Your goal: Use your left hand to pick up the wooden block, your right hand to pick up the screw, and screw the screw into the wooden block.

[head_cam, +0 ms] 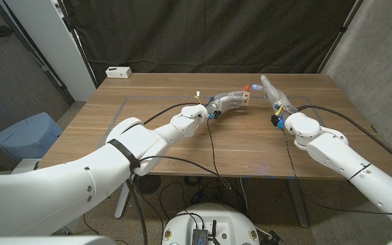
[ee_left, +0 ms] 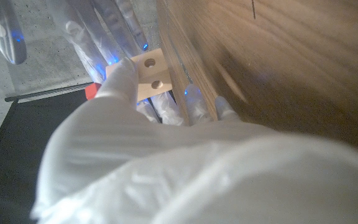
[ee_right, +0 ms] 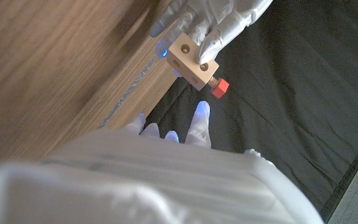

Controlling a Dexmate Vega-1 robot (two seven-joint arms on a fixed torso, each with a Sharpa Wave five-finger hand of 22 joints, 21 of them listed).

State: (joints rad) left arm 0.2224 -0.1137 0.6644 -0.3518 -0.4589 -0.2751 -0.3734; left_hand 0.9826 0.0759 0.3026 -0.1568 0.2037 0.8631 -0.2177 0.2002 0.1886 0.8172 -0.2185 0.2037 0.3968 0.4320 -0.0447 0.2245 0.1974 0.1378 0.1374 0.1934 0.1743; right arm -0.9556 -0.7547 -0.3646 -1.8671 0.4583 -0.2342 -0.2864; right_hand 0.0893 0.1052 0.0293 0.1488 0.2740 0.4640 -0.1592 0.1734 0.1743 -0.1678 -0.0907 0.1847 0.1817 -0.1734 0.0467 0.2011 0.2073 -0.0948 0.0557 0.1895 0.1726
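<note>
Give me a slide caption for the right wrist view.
Left hand holds the wooden block, red-headed screw seated in it.

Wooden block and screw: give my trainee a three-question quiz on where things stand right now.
1. True or false: the left hand holds the wooden block up off the table.
2. Where is the red-headed screw? A) lying on the table B) sticking out of a hole in the block C) pinched in the right hand
3. Fill in: the right hand's fingers are ____ the screw.

Key: 1 true; 2 B; 3 apart from (spread, not touching it).
</note>
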